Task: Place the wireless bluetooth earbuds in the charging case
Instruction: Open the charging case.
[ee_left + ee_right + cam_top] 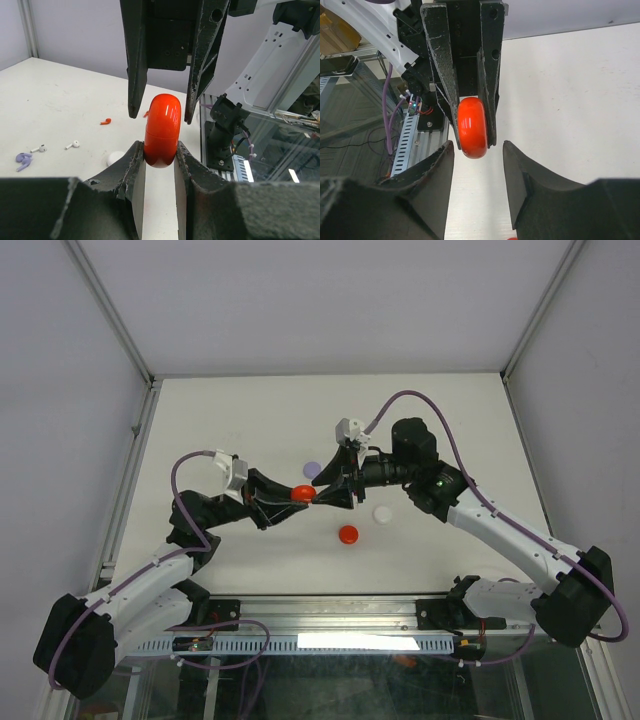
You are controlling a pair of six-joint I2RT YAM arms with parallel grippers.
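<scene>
The red charging case (302, 493) is a rounded, closed shell held above the table. My left gripper (160, 152) is shut on its lower end, both pads pressed against it. My right gripper (476, 150) faces the left one and stands open, its fingers either side of the case (472, 127) with a gap on each side. In the left wrist view, small earbuds lie on the table at the left: a red earbud (105, 121), two white earbuds (73, 144) and two lilac earbuds (22, 159).
Three coin-like discs lie on the table near the grippers: a lilac disc (313, 469), a white disc (383, 513) and a red disc (348, 534). A metal rail (330, 615) runs along the near table edge between the arm bases.
</scene>
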